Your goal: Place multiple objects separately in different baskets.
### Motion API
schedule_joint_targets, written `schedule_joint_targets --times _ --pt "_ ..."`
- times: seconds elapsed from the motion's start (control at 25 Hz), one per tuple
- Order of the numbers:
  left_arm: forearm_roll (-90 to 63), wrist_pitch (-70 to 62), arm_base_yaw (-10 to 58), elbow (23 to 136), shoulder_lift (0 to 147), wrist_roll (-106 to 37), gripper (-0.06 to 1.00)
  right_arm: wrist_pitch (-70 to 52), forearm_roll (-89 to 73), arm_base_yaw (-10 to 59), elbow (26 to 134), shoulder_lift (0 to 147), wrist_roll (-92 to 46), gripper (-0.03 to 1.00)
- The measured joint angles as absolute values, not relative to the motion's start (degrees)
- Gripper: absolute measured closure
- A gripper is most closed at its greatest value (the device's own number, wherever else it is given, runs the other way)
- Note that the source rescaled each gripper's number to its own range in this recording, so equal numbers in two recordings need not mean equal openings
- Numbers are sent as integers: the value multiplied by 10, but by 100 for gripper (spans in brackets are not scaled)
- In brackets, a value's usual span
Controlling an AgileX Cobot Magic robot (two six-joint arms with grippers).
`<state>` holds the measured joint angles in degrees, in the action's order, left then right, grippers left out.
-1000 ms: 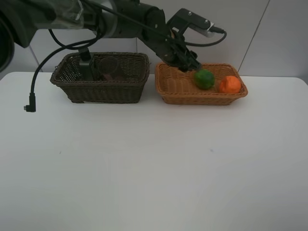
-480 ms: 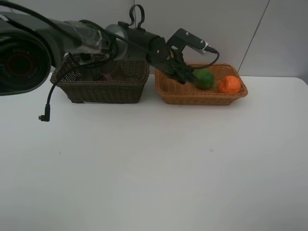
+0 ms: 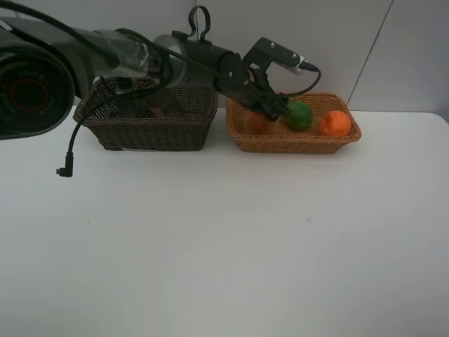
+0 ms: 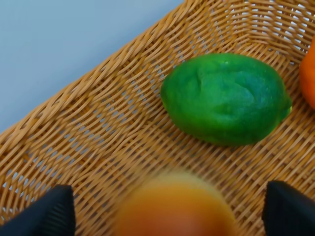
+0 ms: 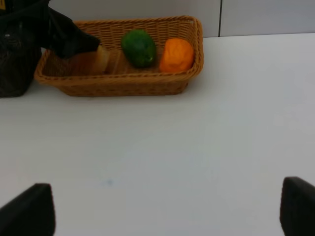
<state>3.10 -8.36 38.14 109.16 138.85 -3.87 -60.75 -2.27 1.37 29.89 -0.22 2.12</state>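
- Exterior high view: I have the left arm stretched across to the light wicker basket [image 3: 295, 142] on the white counter [image 3: 224, 246]. My left hand [image 3: 275, 107] hangs over that basket's left half, just beside the green oval fruit [image 3: 299, 115]. The orange [image 3: 335, 123] sits to the right of the green fruit, close by it. A red-orange peach [image 3: 255, 124] shows low in the basket under the hand. The dark wicker basket [image 3: 147, 116] stands just left of the light one, with dark items inside that I cannot make out behind the arm.
- Left wrist view: I see my left hand's two fingertips [image 4: 54, 214] spread wide, released, with the blurred peach [image 4: 176, 206] between them and touching neither. The green fruit [image 4: 226, 98] lies on the basket weave [image 4: 98, 128] beyond it, and an edge of the orange [image 4: 309, 73] is beside it.
- Right wrist view: My right hand [image 5: 162, 216] stands spread open, grasping nothing, over bare counter [image 5: 197, 147], well apart from the light basket [image 5: 123, 83]. In it lie the peach [image 5: 91, 61], the green fruit [image 5: 139, 47] and the orange [image 5: 176, 55] in a row.
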Motion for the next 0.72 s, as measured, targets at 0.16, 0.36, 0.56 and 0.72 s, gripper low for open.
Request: schedule_joint_targets --times 0.16,0.36,0.56,0.72 --pt "31 -84 381 1092 1389 -38 -6 -608 -23 14 299 -2 21 -3" --pt "31 -84 381 1092 1389 -38 -6 -608 -23 14 299 -2 21 -3" --pt "31 -84 381 1092 1389 -38 -6 -608 -23 14 299 -2 21 -3" --pt "31 -97 381 1092 1386 -38 -6 -608 -23 14 299 -2 21 -3"
